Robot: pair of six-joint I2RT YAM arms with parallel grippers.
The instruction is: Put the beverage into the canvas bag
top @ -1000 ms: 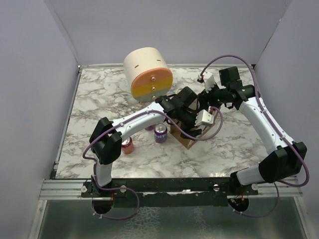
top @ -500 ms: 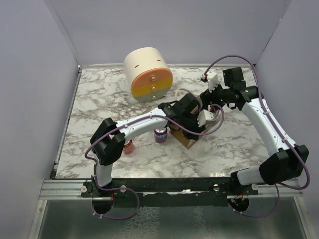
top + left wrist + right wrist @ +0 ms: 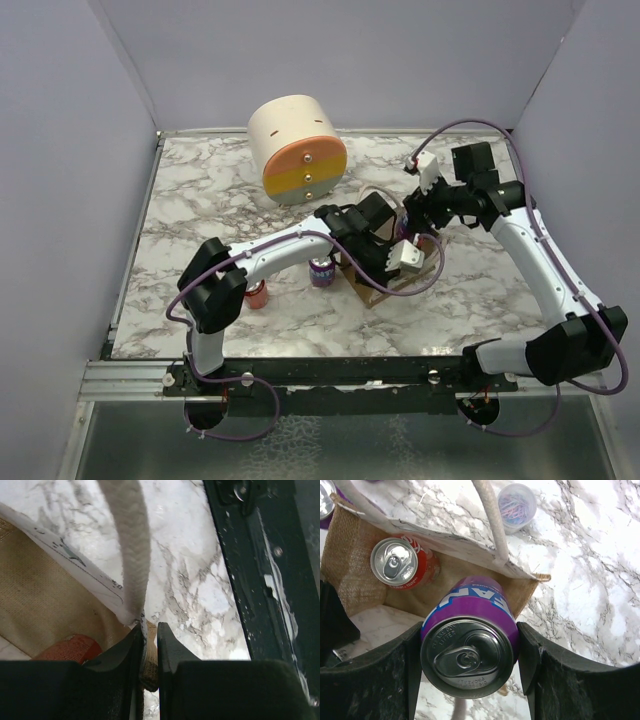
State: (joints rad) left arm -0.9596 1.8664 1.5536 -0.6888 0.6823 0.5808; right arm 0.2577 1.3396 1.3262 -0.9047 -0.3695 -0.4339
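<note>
A: Step?
B: Insertion, release not yet done. The right gripper (image 3: 469,652) was clamped on the purple can (image 3: 470,605), which was upright over one end of the canvas bag (image 3: 355,575), whose mouth was open. Couldn't tell whether the can's base had passed the rim.
A: Left arm?
B: The left gripper (image 3: 149,630) was pinched together on the bag's rim, right at the foot of a rope handle (image 3: 127,545). Looked like it was steadying the mouth.
A: Bag position?
B: Slightly right of the tabletop's middle, nearer the near edge than the far one. A red can (image 3: 400,567) already stood inside, at the other end from the held one.
A: Next move?
B: My read: lower straight down into the free space beside the red can, clear the rim and handle, then part the fingers. It could catch on the bag wall or bump the red can.
A: Surface, room?
B: White marble-look tabletop (image 3: 200,200) with grey veins, plain pale lilac walls (image 3: 60,150) on the left, far and right sides, and a black rail (image 3: 350,375) along the near edge. Extras:
- A second purple can (image 3: 321,270) just left of the bag.
- An orange can (image 3: 257,295) toward the near-left corner.
- A cream cylinder (image 3: 297,150) by the far edge.
- A tub of paper clips (image 3: 517,505) near the bag.
</note>
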